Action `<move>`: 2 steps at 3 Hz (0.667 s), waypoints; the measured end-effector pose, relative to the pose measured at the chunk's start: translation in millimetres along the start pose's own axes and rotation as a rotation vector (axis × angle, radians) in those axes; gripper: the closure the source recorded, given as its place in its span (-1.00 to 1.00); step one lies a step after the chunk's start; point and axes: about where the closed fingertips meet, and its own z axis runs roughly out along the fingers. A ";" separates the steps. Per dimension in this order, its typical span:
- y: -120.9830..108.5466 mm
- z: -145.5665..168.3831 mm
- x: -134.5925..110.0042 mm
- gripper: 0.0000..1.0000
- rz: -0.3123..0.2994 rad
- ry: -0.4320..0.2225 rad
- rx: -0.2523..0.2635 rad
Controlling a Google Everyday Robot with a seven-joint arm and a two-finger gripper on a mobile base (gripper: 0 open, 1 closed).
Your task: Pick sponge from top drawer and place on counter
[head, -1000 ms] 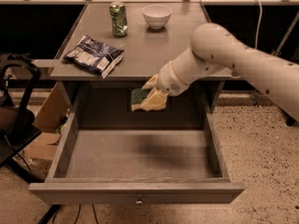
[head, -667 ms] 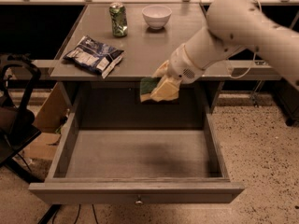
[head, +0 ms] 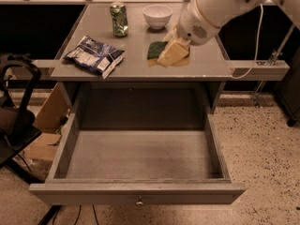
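Since the earlier frame, the arm (head: 220, 6) has swung from above the open drawer to the upper right of the frame, carrying the sponge (head: 154, 49) up to the counter (head: 140, 64). The gripper (head: 165, 57) now sits over the right half of the counter, its pale tan fingers clasped on the sponge, whose dark green face shows just left of them, held well above the surface.

Surface: the counter is a flat, matte grey rectangle. On it stand a green drinks can (head: 119, 19) and a white round bowl (head: 157, 16) near the back edge, well apart from a crinkled blue-and-white snack bag (head: 95, 56) lying at the left front.

Below, the top drawer (head: 140, 193) is pulled fully out toward the bottom of the frame: a wide, shallow grey wooden box with a flat front panel and a small round metal knob (head: 139, 202).

Room: a speckled, light stone-like floor (head: 262, 144) fills the lower right. A brown cardboard box (head: 47, 125) and a dark chair (head: 14, 116) sit at the left. A white cable (head: 257, 41) hangs at the right beside the counter.
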 end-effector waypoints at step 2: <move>-93.7 51.2 -28.6 1.00 0.179 -0.026 0.153</move>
